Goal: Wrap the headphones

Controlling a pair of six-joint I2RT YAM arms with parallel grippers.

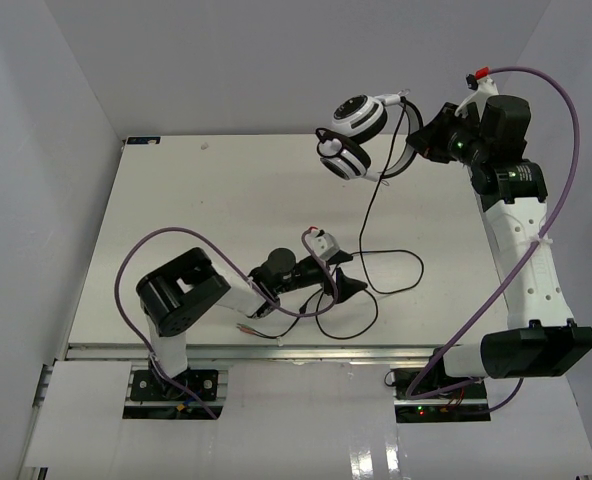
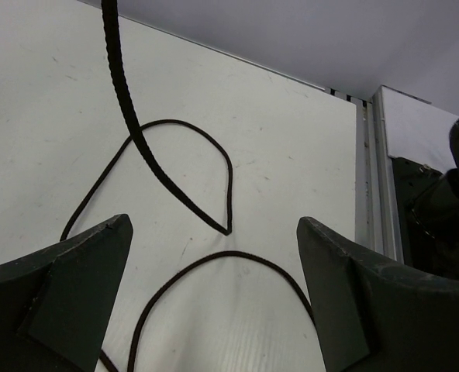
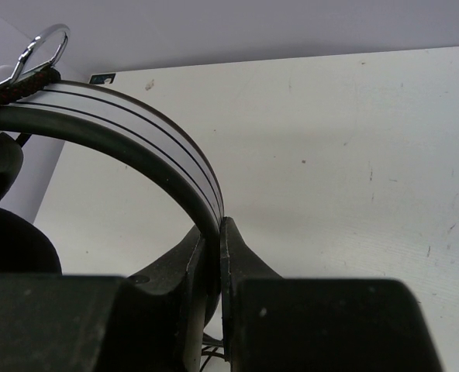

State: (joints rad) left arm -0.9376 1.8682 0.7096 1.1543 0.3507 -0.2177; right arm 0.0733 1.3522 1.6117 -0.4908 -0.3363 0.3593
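Overhead and wrist views, wrapping of the headphones (image 1: pixel 354 140). The right gripper (image 3: pixel 220 232) was pressed onto the headband (image 3: pixel 136 132), pinching its striped strip edge-on. It held the set raised above the far right corner of the table (image 1: pixel 176 200), with both ear cups hanging free to the left of the fingers. The thin black cable (image 1: pixel 376 215) dropped from the cups to the surface. There it lay in loose loops between the table's middle and its near edge (one loop ended in a sharp kink, seen in the left wrist view).

The left gripper (image 2: pixel 214 256) sat low near the middle of the near edge, its fingers spread wide and holding nothing. The loops lay on the table just ahead of the fingers, and none lay between them.

Likely hazards, judged from this arrangement:
- A closure at this position would probably catch no cable, since the strands sat beyond the fingertips.
- A grasp on two overlapping strands could tighten the loops into a knot.
- A hard pull on the cable might twist the headband out of the narrow pinch (the contact looked small), dropping the set.
- Slack could snag the left arm's wrist.
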